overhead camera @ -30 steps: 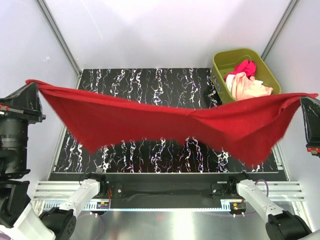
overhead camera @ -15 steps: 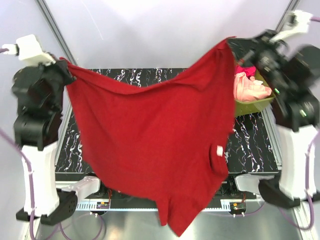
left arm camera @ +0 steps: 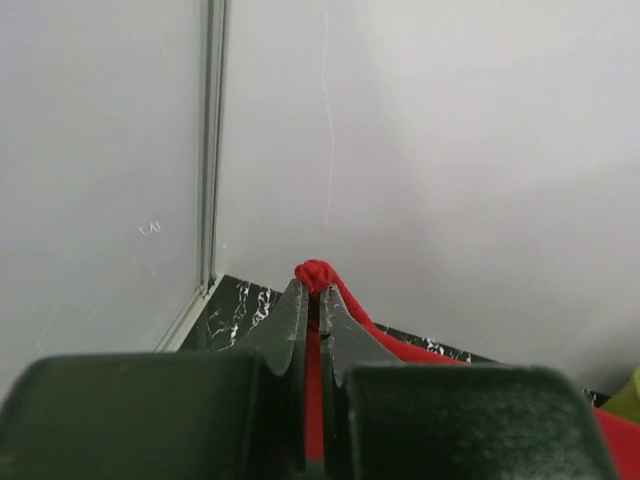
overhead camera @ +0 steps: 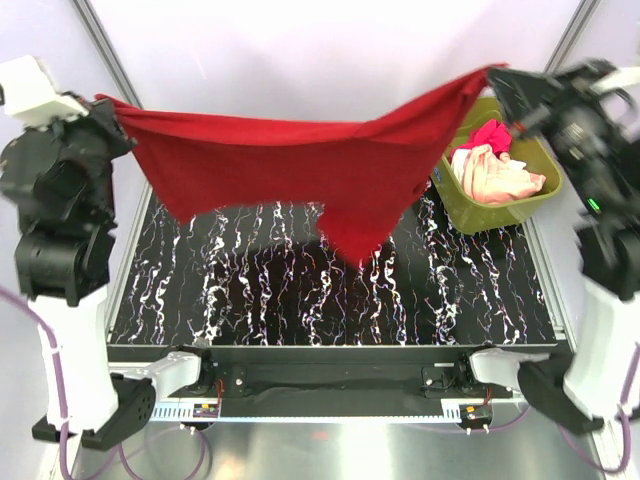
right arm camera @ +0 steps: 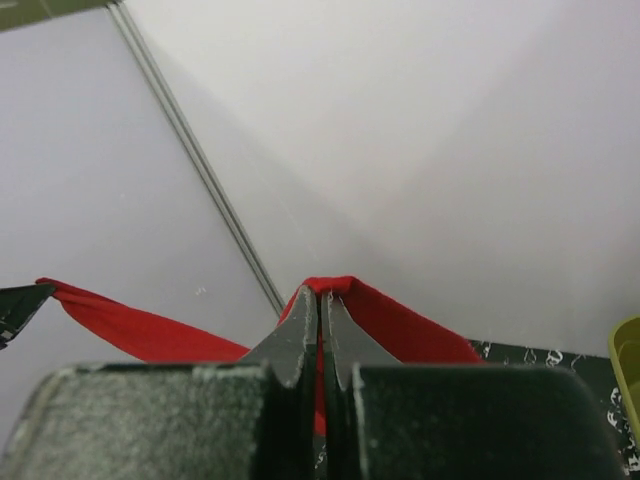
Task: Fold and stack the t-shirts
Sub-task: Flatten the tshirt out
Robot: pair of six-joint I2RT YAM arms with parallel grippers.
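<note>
The deep red cloth t-shirt (overhead camera: pixel 300 168) is stretched nine-to-three o'clock, its ends clamped in the tightly closed left gripper (left arm camera: pixel 312 292) and right gripper (right arm camera: pixel 320 297).

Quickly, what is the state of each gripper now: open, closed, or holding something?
Left gripper: closed, pinching one corner of the deep red t-shirt.
Right gripper: closed, pinching the opposite corner of the same shirt.

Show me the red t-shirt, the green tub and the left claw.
red t-shirt (overhead camera: pixel 290 165), top external view, middle of the hanging cloth.
green tub (overhead camera: pixel 490 215), top external view, near outer wall.
left claw (left arm camera: pixel 312 295), left wrist view, between its fingertips.
</note>
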